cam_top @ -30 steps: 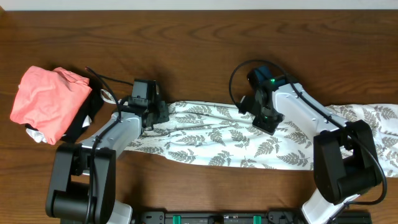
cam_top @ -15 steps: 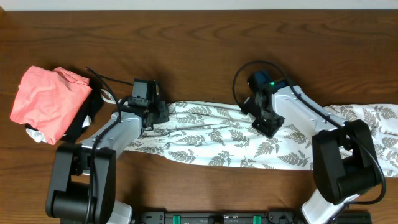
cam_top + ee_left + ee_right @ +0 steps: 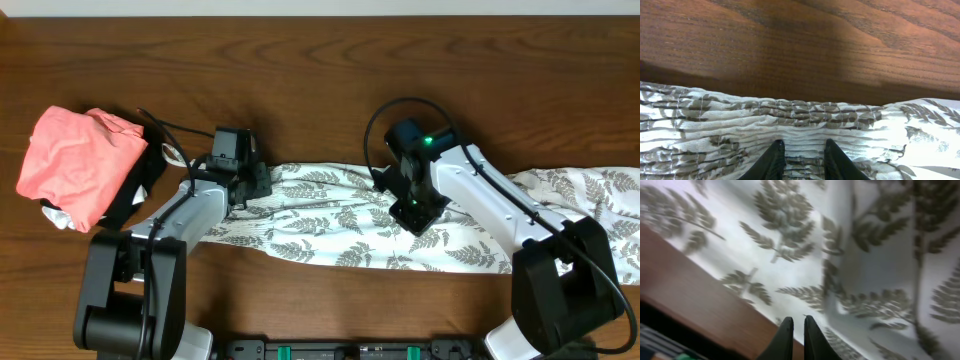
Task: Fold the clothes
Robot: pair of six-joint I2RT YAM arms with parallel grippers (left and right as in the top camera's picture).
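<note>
The clothes [image 3: 330,235], thin white fabric with grey fern leaves, lie stretched across the table from the left arm to the right edge. My left gripper [image 3: 262,187] sits on their gathered left end. In the left wrist view its fingers [image 3: 775,161] stand a little apart with the ribbed fabric [image 3: 715,125] bunched between them [image 3: 805,152]. My right gripper [image 3: 412,214] is over the middle of the garment. In the right wrist view its jaws [image 3: 796,325] are nearly together at the cloth's near edge, and a raised crease in the clothes [image 3: 790,245] runs toward the tips.
A salmon-pink folded garment [image 3: 75,160] rests on a black cloth [image 3: 138,195] at the far left. Bare brown wood [image 3: 300,80] lies behind the garment. The black arm base [image 3: 350,350] runs along the near edge.
My right gripper has closed its jaws and swung left and toward the near edge over the garment. The left arm has not moved.
</note>
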